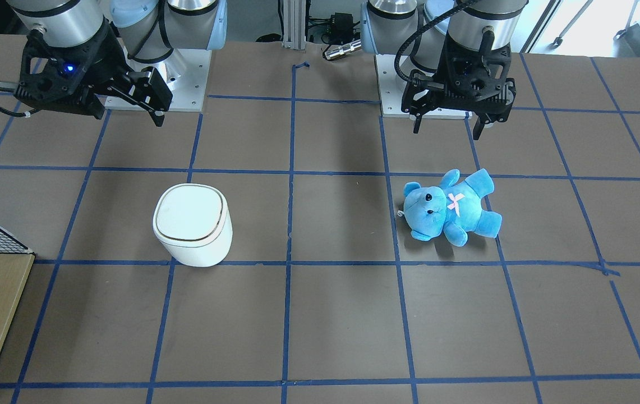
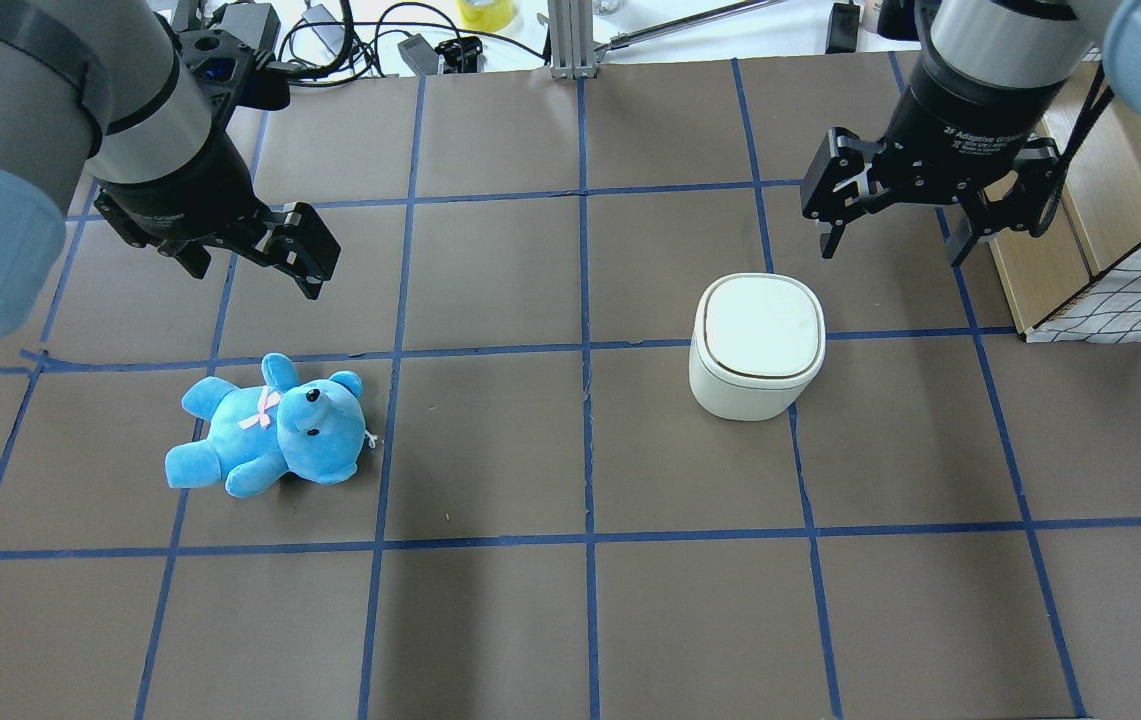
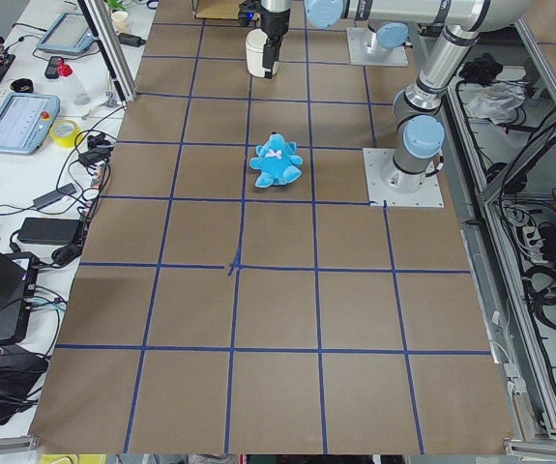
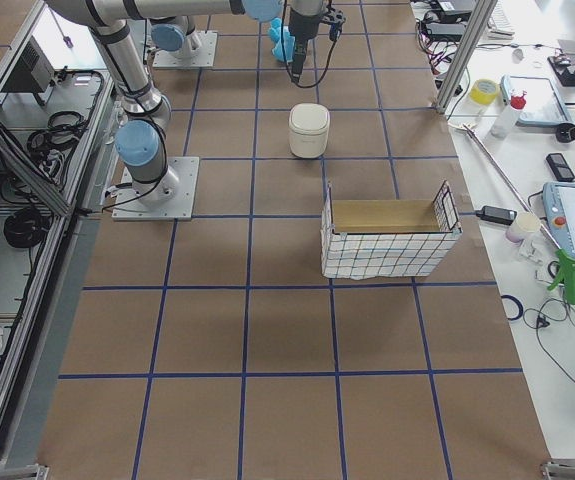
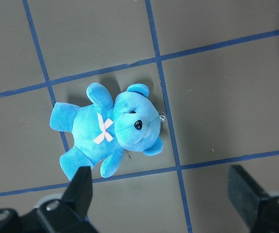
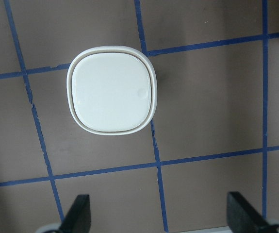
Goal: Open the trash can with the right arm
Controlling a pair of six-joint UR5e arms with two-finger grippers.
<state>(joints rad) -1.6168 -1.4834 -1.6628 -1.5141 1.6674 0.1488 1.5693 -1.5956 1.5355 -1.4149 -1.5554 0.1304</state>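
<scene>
The white trash can [image 1: 190,224] stands upright on the table with its lid shut; it also shows in the overhead view [image 2: 758,345] and the right wrist view [image 6: 111,90]. My right gripper [image 2: 893,250] is open and empty. It hangs above the table just beyond the can, toward the far right, and touches nothing. In the right wrist view its fingertips [image 6: 78,213] stand wide apart below the can. My left gripper [image 1: 447,129] is open and empty, hovering above a blue teddy bear [image 1: 451,207].
The teddy bear [image 2: 270,430] lies on its back on the robot's left half of the table. A wire-mesh basket lined with cardboard [image 2: 1110,280] stands by the table's right end, close to the right arm. Blue tape lines grid the brown table.
</scene>
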